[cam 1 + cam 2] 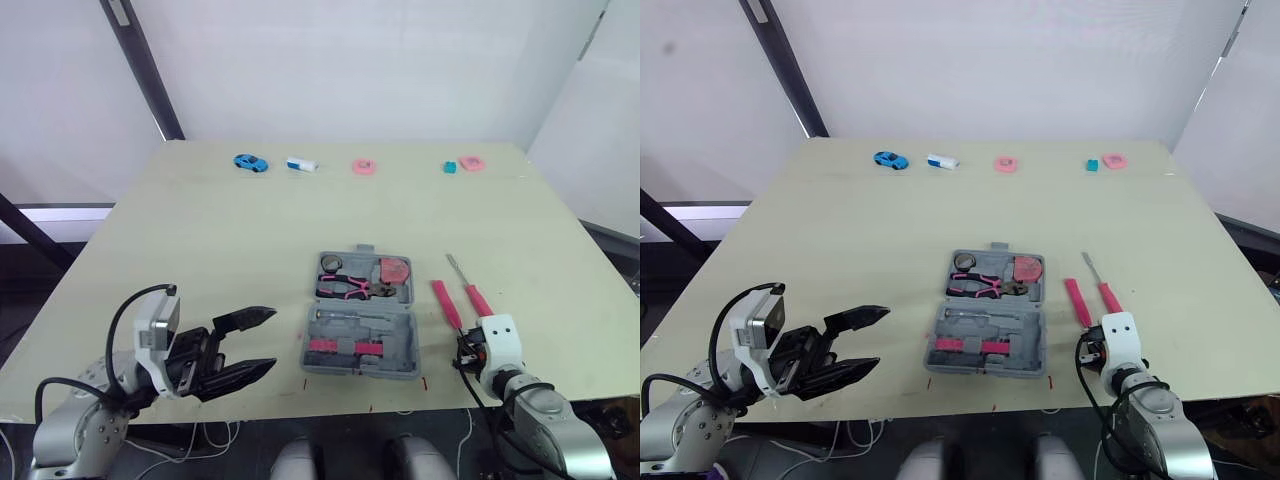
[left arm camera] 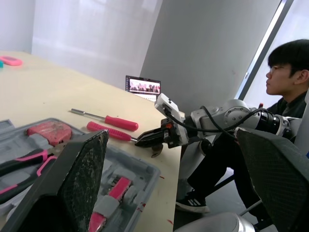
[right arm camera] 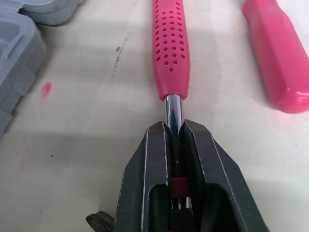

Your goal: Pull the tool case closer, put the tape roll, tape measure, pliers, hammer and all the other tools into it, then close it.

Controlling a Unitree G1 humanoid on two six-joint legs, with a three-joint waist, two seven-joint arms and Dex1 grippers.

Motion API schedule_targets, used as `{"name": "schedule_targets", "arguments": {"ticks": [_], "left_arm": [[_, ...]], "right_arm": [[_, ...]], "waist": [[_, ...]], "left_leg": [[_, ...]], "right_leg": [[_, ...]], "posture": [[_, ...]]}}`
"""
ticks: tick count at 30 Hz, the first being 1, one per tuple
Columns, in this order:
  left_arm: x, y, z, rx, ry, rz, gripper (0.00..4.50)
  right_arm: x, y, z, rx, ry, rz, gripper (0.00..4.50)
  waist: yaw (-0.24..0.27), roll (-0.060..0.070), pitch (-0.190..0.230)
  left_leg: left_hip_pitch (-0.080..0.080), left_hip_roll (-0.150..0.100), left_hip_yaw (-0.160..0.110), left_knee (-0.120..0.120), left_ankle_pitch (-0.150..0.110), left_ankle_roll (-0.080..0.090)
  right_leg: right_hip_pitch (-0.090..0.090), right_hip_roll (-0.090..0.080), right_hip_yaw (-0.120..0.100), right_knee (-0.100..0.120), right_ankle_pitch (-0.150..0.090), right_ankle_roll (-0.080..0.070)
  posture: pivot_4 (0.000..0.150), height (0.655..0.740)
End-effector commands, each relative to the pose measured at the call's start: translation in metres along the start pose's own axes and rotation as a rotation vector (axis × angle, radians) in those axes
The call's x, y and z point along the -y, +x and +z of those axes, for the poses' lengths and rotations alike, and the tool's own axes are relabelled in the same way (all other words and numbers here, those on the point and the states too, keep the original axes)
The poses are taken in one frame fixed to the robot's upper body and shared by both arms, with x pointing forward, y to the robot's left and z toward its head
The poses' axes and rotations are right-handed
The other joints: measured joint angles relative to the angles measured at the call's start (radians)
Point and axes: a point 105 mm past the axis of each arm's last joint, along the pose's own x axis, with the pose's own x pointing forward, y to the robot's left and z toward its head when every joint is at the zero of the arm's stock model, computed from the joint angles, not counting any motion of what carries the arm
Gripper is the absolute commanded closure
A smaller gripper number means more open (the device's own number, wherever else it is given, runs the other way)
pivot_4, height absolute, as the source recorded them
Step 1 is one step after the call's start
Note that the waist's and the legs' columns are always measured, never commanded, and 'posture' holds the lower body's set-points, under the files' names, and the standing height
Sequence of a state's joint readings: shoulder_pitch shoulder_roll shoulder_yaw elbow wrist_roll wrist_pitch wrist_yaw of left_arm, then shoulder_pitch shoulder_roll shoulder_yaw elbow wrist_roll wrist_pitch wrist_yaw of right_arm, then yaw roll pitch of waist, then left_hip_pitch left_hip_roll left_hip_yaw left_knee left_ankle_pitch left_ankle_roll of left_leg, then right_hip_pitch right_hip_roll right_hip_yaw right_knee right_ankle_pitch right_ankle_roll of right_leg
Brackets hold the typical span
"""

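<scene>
Case first: grey moulded-plastic tool case (image 1: 360, 371) lies open and flat on the pale matte tabletop (image 1: 230, 240), near the front edge, between the two arms. Pink-handled pliers (image 1: 345, 290) and a reddish rounded tape measure (image 1: 395, 268) sit in its far half. Pink-and-grey pieces (image 1: 345, 347) take up part of the near half, too small to sort out.

Right gripper (image 3: 175, 129) is clenched on the chrome shaft of a pink dimpled-handle tool (image 3: 171, 48) lying on the table just right of the case. Its working end is hidden under the black fingers, so can't tell which tool it is. Smooth pink-handled screwdriver (image 3: 275, 63) lies beside it, handle cut off in the right wrist view.

Left gripper (image 1: 270, 338) is spread wide, left of the case and apart from it.

Blue toy car (image 1: 250, 162) sits at the far edge. Person (image 2: 285, 72) is seated beyond the right arm.
</scene>
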State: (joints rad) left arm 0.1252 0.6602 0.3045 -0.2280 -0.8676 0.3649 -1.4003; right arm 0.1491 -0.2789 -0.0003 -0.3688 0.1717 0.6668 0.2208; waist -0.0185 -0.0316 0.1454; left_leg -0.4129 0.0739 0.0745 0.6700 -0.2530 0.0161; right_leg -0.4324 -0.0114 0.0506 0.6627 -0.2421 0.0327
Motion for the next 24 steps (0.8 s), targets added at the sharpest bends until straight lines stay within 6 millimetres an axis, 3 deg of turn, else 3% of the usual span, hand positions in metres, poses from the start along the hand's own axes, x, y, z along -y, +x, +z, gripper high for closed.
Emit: {"name": "schedule_targets", "arguments": {"ticks": [1,6,12,18,24], "left_arm": [[0.006,0.002,0.007,0.019,0.022,-0.021,0.00],[0.003,-0.009,0.012,0.020,0.014,0.008,0.00],[-0.004,-0.035,0.017,-0.027,0.033,0.079,0.00],[-0.007,-0.056,0.025,-0.086,0.048,0.095,0.00],[-0.009,-0.055,0.032,-0.107,0.055,0.086,0.00]], "right_arm": [[-0.007,-0.013,0.041,0.130,-0.020,0.138,4.48],[-0.039,-0.045,0.086,0.164,-0.218,0.486,4.48],[-0.065,-0.066,0.106,-0.057,-0.631,0.803,4.48],[-0.080,-0.055,0.117,-0.224,-0.812,0.853,4.48],[-0.087,-0.026,0.111,-0.308,-0.904,0.819,4.48]], "waist": [[0.000,0.004,0.002],[-0.001,0.008,0.005],[0.000,0.009,0.008],[-0.001,0.008,0.009],[0.006,0.008,0.009]], "left_leg": [[0.000,0.000,0.000,0.000,0.000,0.000],[0.000,0.000,0.000,0.000,0.000,0.000],[-0.002,0.000,-0.002,-0.001,0.000,0.000],[-0.002,0.000,-0.001,-0.001,0.000,0.000],[-0.006,-0.001,0.002,-0.001,0.000,0.000]], "right_leg": [[0.000,0.000,0.000,0.000,0.000,0.000],[-0.001,0.000,0.002,0.000,0.001,0.000],[-0.003,0.000,-0.002,0.000,0.000,-0.003],[-0.005,-0.001,-0.001,0.000,0.001,-0.004],[-0.007,-0.004,-0.004,0.000,0.001,-0.006]], "posture": [[0.150,0.7400],[0.150,0.7400],[0.150,0.7400],[0.150,0.7400],[0.150,0.7400]]}}
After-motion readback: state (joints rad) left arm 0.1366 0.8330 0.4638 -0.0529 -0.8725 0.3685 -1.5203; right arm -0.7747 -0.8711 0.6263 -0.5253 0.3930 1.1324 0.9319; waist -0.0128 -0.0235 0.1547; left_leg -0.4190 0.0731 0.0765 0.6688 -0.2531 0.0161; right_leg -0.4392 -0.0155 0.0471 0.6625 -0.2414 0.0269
